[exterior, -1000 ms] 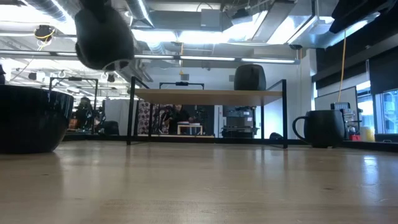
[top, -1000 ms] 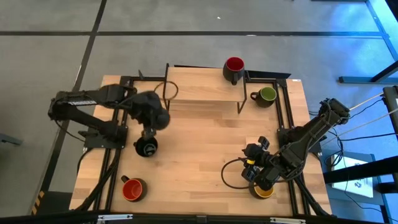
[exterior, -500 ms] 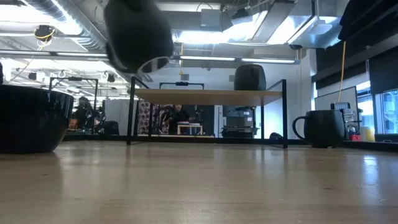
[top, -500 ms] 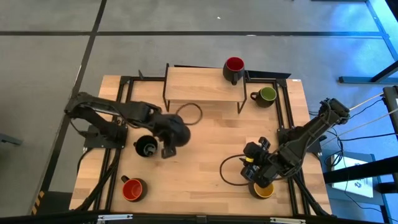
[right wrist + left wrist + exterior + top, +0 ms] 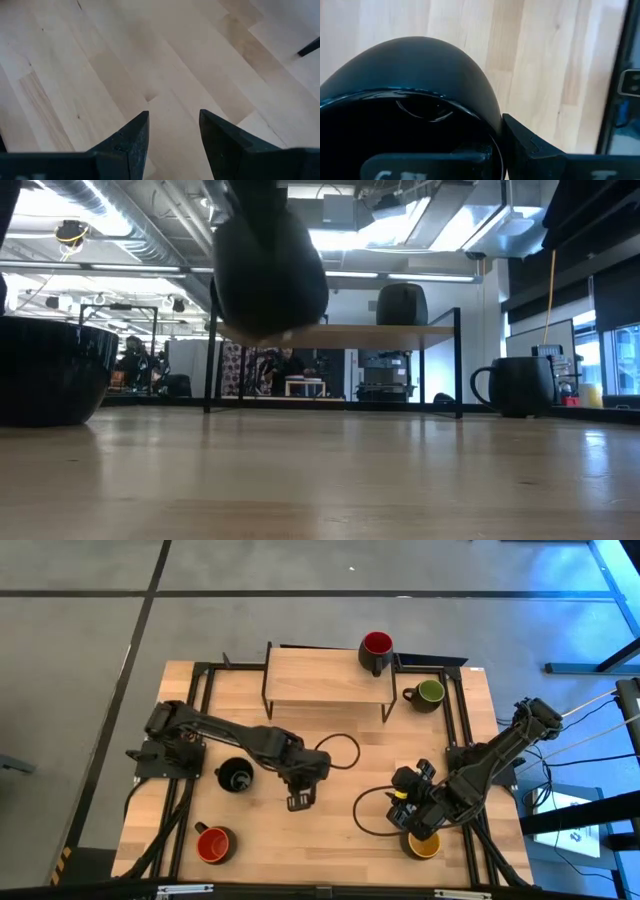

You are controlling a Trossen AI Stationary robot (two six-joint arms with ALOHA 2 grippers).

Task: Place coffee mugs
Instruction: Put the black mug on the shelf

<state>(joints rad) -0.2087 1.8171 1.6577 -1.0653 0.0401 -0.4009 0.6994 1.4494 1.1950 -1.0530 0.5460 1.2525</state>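
Observation:
My left gripper (image 5: 300, 783) is out over the middle of the table, shut on a black mug (image 5: 410, 75) that hangs dark and high in the low view (image 5: 270, 275). A second black mug (image 5: 237, 777) stands on its base just to its left. A red mug (image 5: 213, 843) sits near the near-left corner. Another red mug (image 5: 377, 648) stands on the raised shelf, and a green mug (image 5: 428, 692) is beside that shelf. My right gripper (image 5: 172, 130) is open over bare wood, next to the yellow mug (image 5: 424, 843). My left gripper holds the black mug by its rim wall (image 5: 492, 132), one finger (image 5: 425, 162) inside the cup and the other finger (image 5: 535, 150) outside. The mug is lifted clear of the table, as the low view shows.
A small wooden shelf (image 5: 325, 675) on black legs stands at the far edge. Black frame rails (image 5: 455, 720) run along both table sides. Cables loop above the table near each gripper. Bare wood lies between the two arms.
My left gripper has carried the black mug from above the left side toward the table's right and slightly toward the near edge, staying shut on it. In the low view the mug has moved right, well above the tabletop. The other mugs have stayed put.

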